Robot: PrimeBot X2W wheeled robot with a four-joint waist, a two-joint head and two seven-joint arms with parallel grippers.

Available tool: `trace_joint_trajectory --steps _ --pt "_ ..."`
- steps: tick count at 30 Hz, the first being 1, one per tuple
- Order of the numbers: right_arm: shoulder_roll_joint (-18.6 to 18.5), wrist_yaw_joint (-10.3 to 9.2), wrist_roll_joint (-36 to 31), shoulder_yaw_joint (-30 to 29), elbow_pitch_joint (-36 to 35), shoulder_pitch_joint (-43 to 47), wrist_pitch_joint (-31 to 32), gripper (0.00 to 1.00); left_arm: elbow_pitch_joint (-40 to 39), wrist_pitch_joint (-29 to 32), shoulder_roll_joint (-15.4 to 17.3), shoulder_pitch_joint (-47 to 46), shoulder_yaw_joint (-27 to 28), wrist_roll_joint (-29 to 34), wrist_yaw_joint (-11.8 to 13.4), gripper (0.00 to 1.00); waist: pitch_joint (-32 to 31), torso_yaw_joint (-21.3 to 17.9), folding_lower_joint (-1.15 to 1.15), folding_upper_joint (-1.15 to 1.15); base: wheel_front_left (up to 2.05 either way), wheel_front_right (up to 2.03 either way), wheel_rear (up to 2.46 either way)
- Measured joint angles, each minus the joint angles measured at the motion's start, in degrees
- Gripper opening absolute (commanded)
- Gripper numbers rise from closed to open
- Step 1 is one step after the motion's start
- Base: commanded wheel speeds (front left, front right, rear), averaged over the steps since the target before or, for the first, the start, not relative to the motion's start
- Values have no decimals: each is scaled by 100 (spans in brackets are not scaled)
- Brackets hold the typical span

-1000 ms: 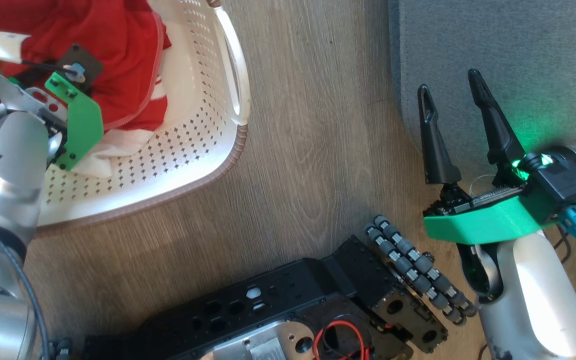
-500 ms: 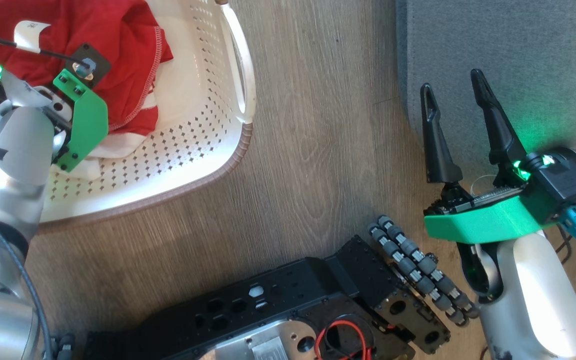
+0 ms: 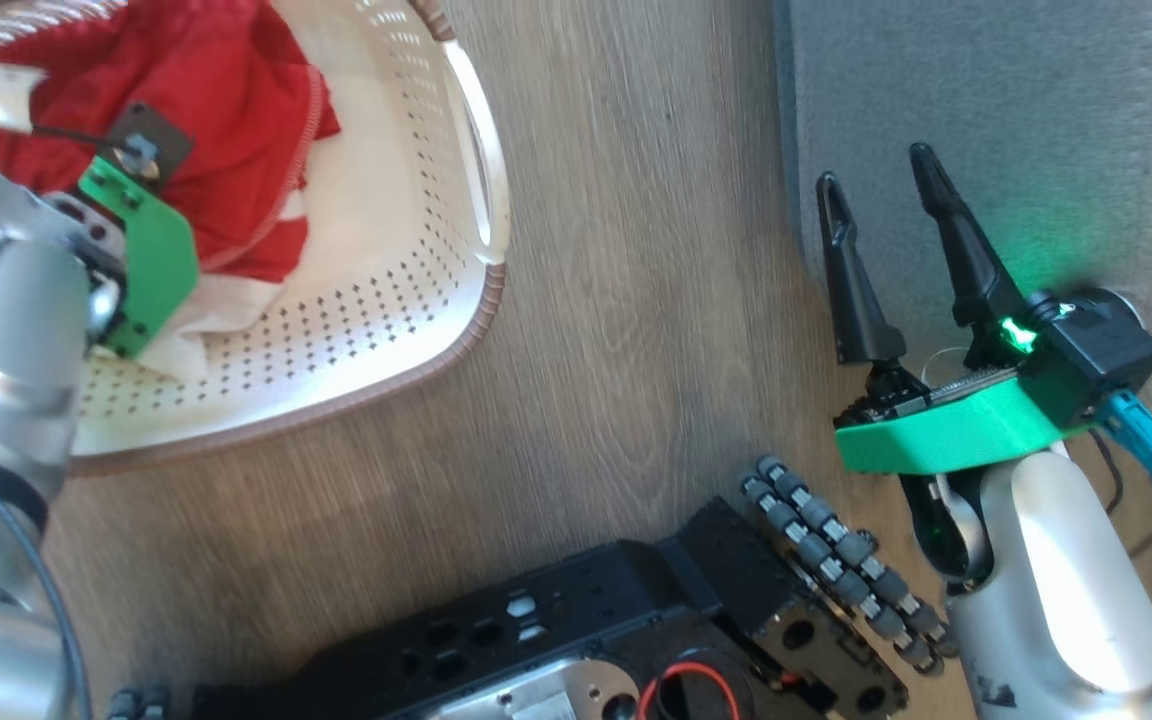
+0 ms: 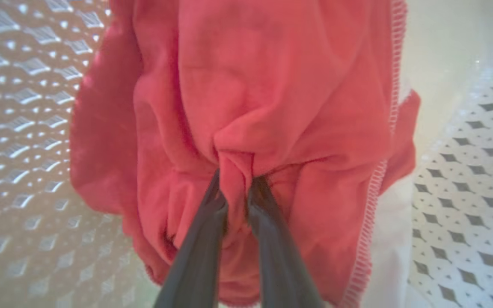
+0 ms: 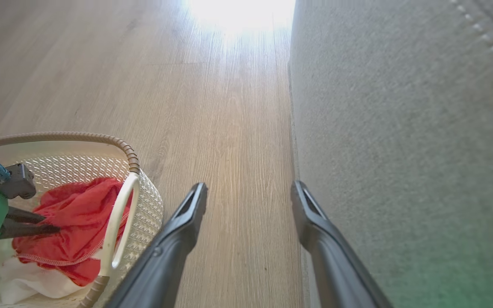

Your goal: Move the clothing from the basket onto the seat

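One basket (image 3: 416, 330) is counted, and one white handle (image 3: 481, 150) is seen on its rim. Inside it, one red garment (image 3: 216, 130) can be told with certainty; whether more red pieces are folded into the heap cannot be told. One piece of white cloth (image 3: 216, 310) is seen under it. One grey seat (image 3: 986, 100) is counted. Two grippers are seen, the left gripper (image 4: 233, 188) and the right gripper (image 3: 873, 170), and two dark fingers (image 5: 178, 239) are counted on each. Two green brackets are seen, the left bracket (image 3: 146, 260) and the right bracket (image 3: 946, 435), one at each wrist. One black base (image 3: 576, 610) is counted, with two rows of grey rollers (image 3: 841, 548) at its corner.
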Motion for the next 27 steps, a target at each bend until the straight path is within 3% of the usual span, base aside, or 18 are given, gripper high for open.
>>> trace_joint_trajectory --steps 8,18,27 --pt "-5 0 -109 -369 203 -65 0 100 13 -608 -393 787 190 -442 64 0 -841 269 0 0 0 0 0" --pt "-8 0 -233 -572 523 165 0 100 -136 -1236 -762 1378 421 -877 357 0 -2143 664 -1 1 0 0 0" --pt "-10 0 -312 -773 788 634 2 100 -1714 -1237 -825 2319 755 -1028 710 0 -3420 1073 -1 1 0 0 0"
